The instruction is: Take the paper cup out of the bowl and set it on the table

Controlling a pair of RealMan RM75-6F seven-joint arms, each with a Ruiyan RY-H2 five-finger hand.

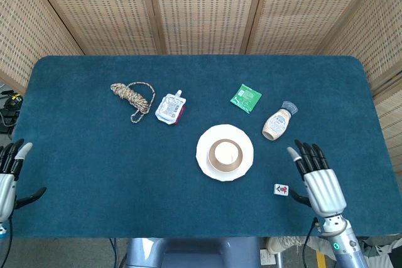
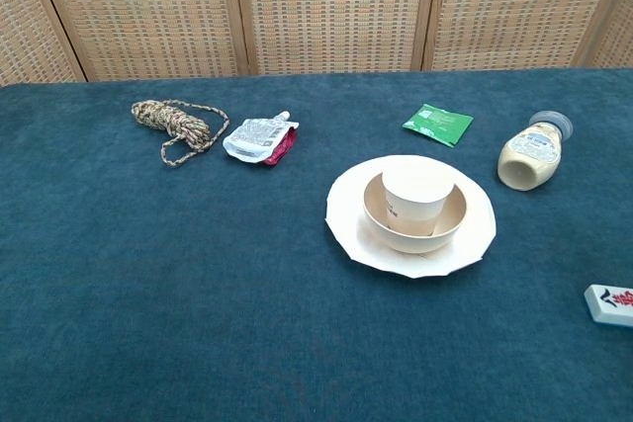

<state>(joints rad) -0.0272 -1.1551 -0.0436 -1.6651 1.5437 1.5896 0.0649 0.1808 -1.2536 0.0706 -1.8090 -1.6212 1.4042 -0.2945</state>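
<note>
This looks like a test room for robots, not a home. The surface [image 1: 94, 155] is covered in dark blue cloth. Woven folding screens [image 1: 201, 7] stand close behind it like walls. Odd things that do not go together lie spread out: a rope [image 1: 132, 97], a sauce bottle [image 1: 277, 122], a game tile [image 1: 281, 189]
</note>
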